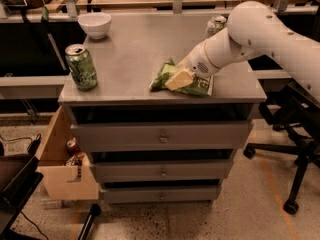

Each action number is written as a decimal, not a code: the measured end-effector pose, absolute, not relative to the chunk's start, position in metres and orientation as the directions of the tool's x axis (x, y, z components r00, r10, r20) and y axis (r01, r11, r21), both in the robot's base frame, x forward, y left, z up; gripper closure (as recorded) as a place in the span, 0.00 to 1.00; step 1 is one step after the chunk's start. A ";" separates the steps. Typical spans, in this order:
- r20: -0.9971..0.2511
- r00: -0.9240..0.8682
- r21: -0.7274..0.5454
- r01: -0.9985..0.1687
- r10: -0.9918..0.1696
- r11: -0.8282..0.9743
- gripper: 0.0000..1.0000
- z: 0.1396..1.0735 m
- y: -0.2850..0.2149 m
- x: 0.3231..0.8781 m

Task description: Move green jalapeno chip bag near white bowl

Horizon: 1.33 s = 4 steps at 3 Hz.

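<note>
Nothing is judged done: the green jalapeno chip bag (pixel 199 86) is seen by the front edge, the white bowl (pixel 95 24) at the back-left corner. The gripper (pixel 180 79) is set on the bag; its grip cannot be told.

Smooth white arm (pixel 270 31) — rounded segments, dark dots; cream jaws on the green jalapeno chip bag (pixel 161 78).

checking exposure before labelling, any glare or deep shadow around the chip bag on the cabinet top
Camera view: warm, dim light, no hard glare on the cabinet top; the gripper is at the green jalapeno chip bag, with only a thin shadow beneath; the white bowl is not washed out.
</note>
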<state>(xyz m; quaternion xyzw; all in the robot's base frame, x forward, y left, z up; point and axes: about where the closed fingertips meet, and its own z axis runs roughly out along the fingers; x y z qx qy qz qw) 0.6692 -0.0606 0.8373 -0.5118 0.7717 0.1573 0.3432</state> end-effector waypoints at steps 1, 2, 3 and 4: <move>-0.691 -0.240 -0.109 -0.898 -0.682 0.427 1.00 0.837 -0.061 0.669; -0.691 -0.240 -0.109 -0.898 -0.682 0.427 1.00 0.838 -0.060 0.669; -0.691 -0.240 -0.109 -0.898 -0.682 0.427 1.00 0.837 -0.060 0.669; -0.690 -0.240 -0.109 -0.898 -0.682 0.426 1.00 0.838 -0.060 0.669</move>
